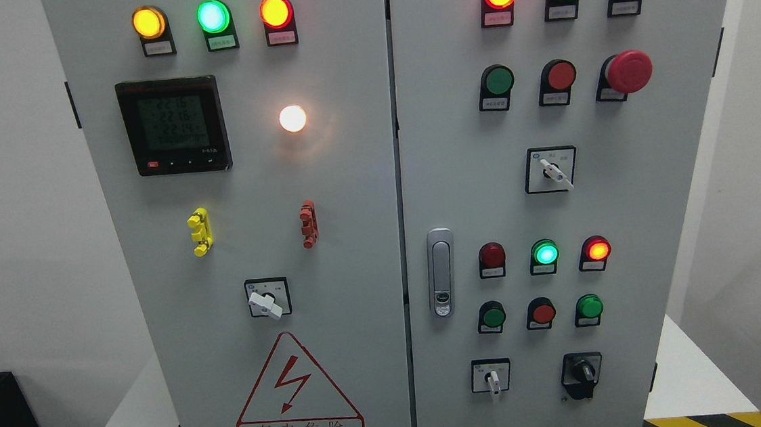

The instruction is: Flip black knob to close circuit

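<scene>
Head view: black knob (582,372), untouched.

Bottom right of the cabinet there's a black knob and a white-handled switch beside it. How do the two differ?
The black knob is all black with a chunky handle; the white-handled switch has a slim white lever on a white plate. The knob sits right of the switch. The switch's lever points straight down. Both sit in black frames on the right door's bottom row.

Two-door control cabinet (352,195), seen head-on from the robot's head camera.

On the left door, a meter (173,126) sits above a selector switch (267,298) and a warning triangle (297,391). On the right door, the door handle (441,272) stands at the left edge; the knob (581,373) sits lowest, right of another selector switch (491,376).
</scene>
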